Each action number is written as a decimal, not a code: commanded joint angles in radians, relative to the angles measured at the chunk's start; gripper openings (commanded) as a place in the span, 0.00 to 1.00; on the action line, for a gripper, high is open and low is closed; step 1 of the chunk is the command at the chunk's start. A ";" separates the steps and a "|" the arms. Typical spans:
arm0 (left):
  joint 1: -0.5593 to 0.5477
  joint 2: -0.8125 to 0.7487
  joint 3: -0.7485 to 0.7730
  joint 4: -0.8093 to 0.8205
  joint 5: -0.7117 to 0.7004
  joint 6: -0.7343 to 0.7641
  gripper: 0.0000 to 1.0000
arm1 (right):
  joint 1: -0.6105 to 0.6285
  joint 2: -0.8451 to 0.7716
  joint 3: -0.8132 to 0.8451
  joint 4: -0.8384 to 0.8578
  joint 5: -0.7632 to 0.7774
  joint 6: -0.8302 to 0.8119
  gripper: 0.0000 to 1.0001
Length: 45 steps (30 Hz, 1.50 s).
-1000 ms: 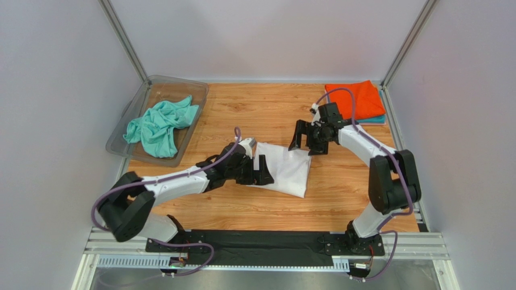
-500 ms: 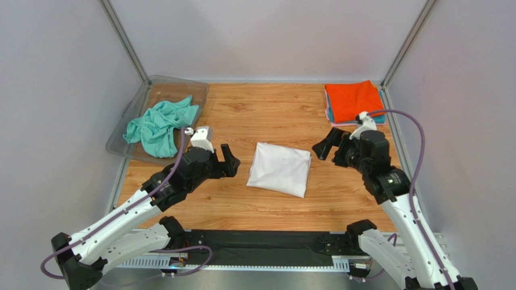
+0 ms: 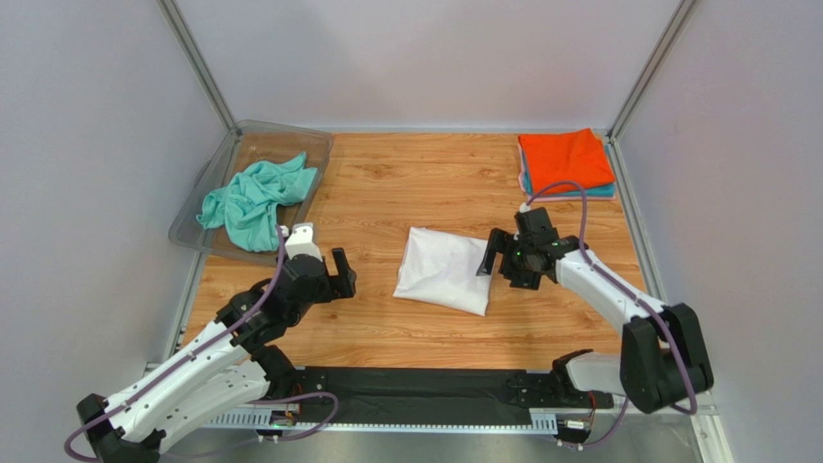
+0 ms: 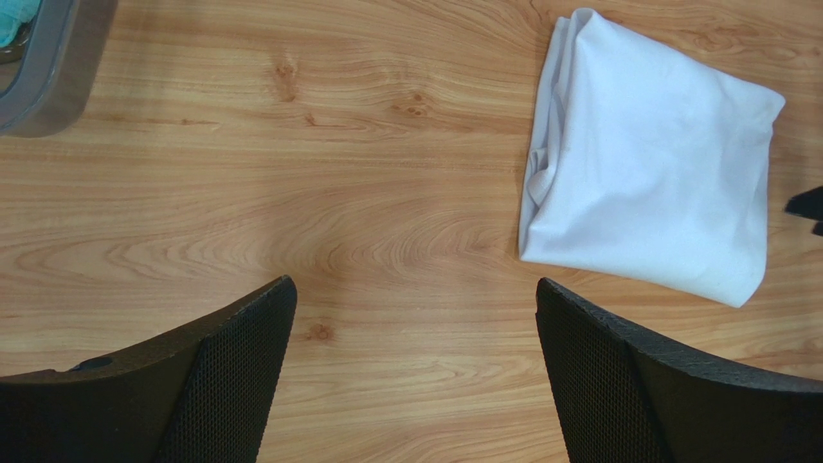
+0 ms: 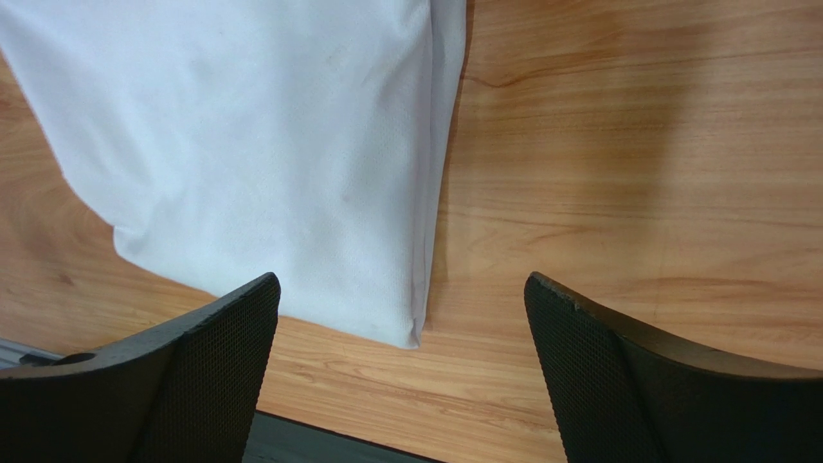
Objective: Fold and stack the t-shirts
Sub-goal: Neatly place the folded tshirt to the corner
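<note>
Plainly both wide and empty, left pincer above table, right pincer above white t-shirt

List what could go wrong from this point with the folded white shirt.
1. The right gripper hangs open at the near edge of the white shirt. Closing on only the top layers could pull the fold open.
2. The left gripper is open and well clear of the shirt, whose side facing it looks loosely bunched. A one-sided lift may let that side sag and unfold.
</note>
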 commanded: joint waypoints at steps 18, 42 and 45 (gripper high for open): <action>0.007 -0.111 -0.064 -0.032 0.040 -0.036 1.00 | 0.151 0.389 0.192 0.063 0.285 0.092 0.72; 0.007 -0.183 -0.051 -0.206 -0.098 -0.165 1.00 | 0.167 0.626 0.548 0.006 0.521 -0.299 0.00; 0.006 -0.220 -0.056 -0.245 -0.135 -0.188 1.00 | 0.156 0.639 0.628 0.009 0.599 -0.469 0.00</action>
